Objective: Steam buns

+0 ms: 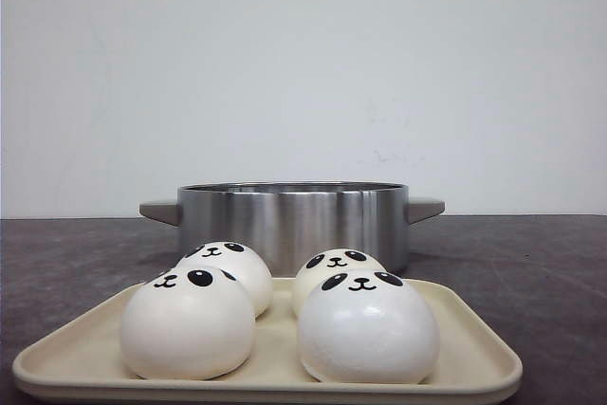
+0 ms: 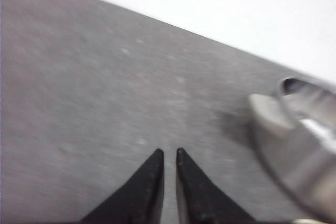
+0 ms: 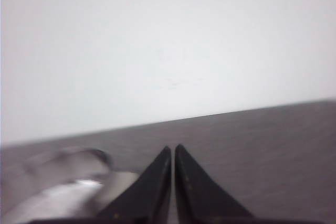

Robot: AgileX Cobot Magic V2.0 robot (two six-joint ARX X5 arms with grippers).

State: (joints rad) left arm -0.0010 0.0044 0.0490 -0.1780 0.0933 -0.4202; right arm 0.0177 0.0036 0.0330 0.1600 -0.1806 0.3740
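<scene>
Four glossy white panda-face buns sit on a cream tray [image 1: 85, 362] at the front: front left bun [image 1: 187, 324], front right bun [image 1: 368, 326], back left bun [image 1: 231, 267], back right bun [image 1: 327, 272]. A steel pot [image 1: 292, 222] with grey handles stands behind the tray. Neither gripper shows in the front view. My left gripper [image 2: 169, 153] has its black fingers almost together, empty, over the bare table, with the pot [image 2: 302, 145] to one side. My right gripper [image 3: 172, 149] is shut and empty, with the blurred pot [image 3: 58, 190] beside it.
The dark grey table [image 1: 531, 272] runs to a white wall behind. The pot's handles [image 1: 161, 211] stick out on both sides.
</scene>
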